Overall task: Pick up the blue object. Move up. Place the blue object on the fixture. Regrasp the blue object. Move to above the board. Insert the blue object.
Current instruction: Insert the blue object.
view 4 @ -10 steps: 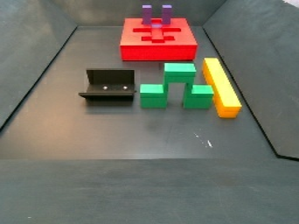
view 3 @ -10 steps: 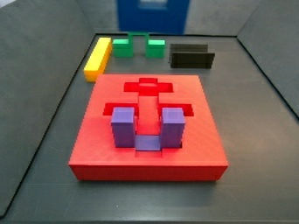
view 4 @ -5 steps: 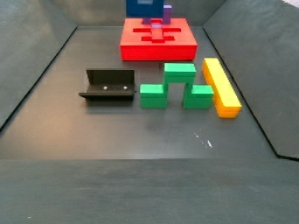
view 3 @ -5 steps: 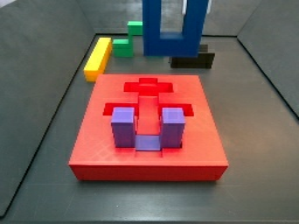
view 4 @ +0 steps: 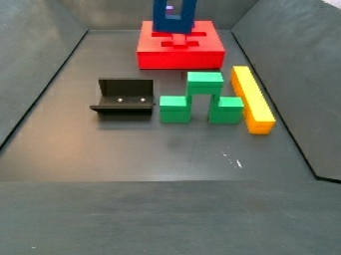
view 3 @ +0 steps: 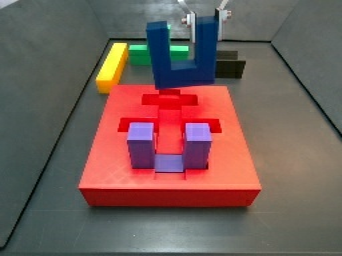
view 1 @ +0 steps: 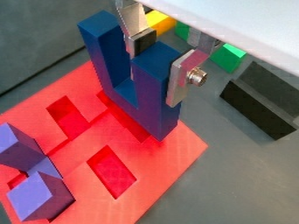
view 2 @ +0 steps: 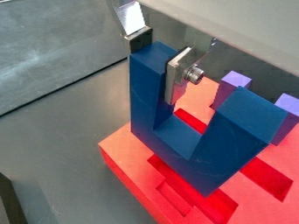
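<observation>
Holding blue object (view 3: 179, 62) | fingers (view 3: 202, 21) | above board (view 3: 114, 150) | purple block (view 3: 167, 145) seated

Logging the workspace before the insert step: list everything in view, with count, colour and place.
blue object: 1, dark blue, U-shaped, held above the far part of the board.
board: 1, red, centre of floor, open slots on top.
purple block: 1, purple, U-shaped, seated in the board's near slot.
green block: 1, green, on the floor between the fixture and the bar.
yellow bar: 1, yellow, long, beside the green block.
fixture: 1, black, on the floor, apart from the board.
end effector: 1, silver fingers with dark pads, shut on one prong of the blue object.
</observation>
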